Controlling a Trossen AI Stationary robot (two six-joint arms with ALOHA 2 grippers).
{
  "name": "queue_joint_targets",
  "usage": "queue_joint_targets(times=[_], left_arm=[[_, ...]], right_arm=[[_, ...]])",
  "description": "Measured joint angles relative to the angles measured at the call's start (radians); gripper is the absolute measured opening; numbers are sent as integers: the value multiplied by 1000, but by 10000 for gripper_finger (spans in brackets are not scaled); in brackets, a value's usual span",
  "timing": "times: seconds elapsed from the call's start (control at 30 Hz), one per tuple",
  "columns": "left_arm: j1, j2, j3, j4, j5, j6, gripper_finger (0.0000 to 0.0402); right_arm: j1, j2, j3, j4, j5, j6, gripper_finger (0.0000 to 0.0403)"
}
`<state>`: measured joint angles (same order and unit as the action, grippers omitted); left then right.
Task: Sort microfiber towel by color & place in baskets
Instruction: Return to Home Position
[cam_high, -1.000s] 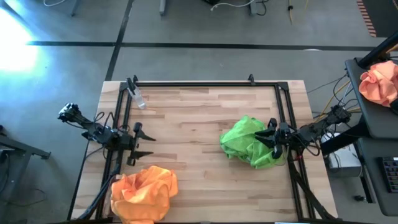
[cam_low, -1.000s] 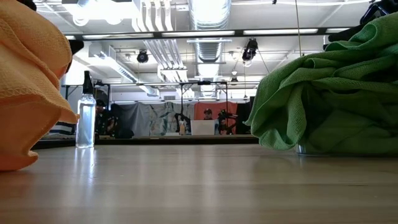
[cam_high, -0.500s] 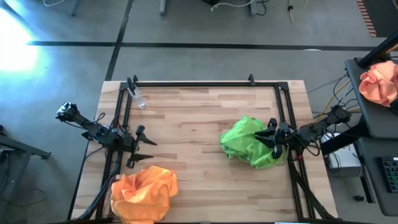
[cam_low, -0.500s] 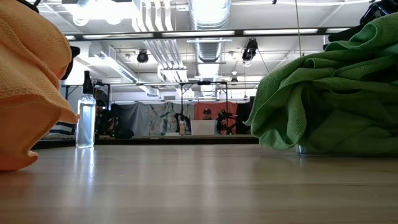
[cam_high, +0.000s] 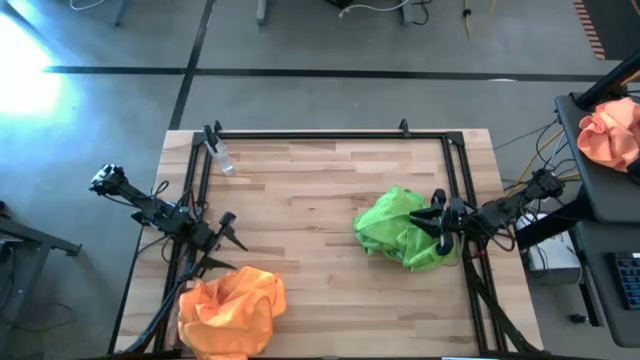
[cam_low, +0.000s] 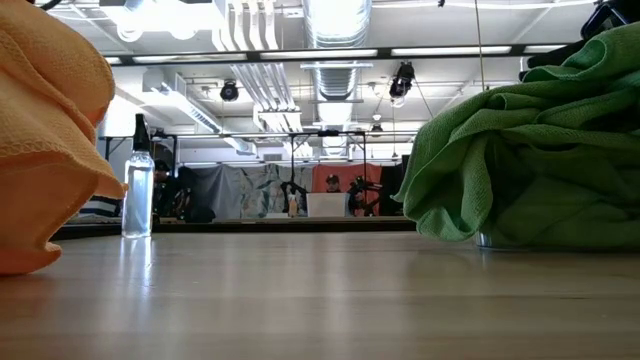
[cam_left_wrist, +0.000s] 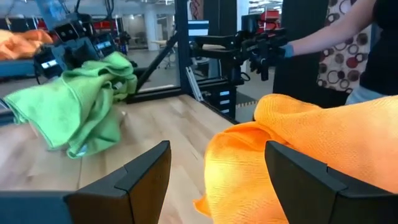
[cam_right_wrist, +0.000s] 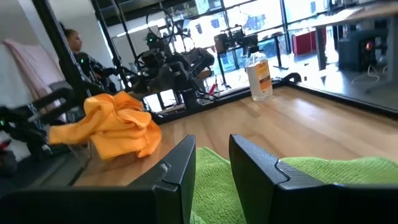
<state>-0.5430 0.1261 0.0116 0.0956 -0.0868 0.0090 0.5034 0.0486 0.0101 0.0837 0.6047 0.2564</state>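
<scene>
Orange towels (cam_high: 232, 308) are lying heaped at the front-left corner of the table (cam_high: 320, 180), green towels (cam_high: 400, 232) at its right, both hiding the baskets. The left gripper (cam_high: 228, 242) is hanging wide and empty just beside the orange heap; the right gripper (cam_high: 438, 222), narrowly parted, is idling over the green. Retreating should mean lifting clear of loose folds.

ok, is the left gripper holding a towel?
No: the left gripper is open and empty, with the orange towels lying beyond it.
</scene>
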Motion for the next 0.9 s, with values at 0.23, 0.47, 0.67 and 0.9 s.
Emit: queue_joint_targets(times=[0.23,0.47,0.67,0.9], left_arm=[[0,-5,0,-3,0,42,244],[2,-6,0,-28,31,41,244],[2,-5,0,-41,52,28,244],[2,-5,0,-39,49,27,244]], right_arm=[[0,0,0,0,-2,-100,91],[0,0,0,-1,-2,-138,91],[0,0,0,-9,-2,-146,91],[0,0,0,-11,-2,-204,91]])
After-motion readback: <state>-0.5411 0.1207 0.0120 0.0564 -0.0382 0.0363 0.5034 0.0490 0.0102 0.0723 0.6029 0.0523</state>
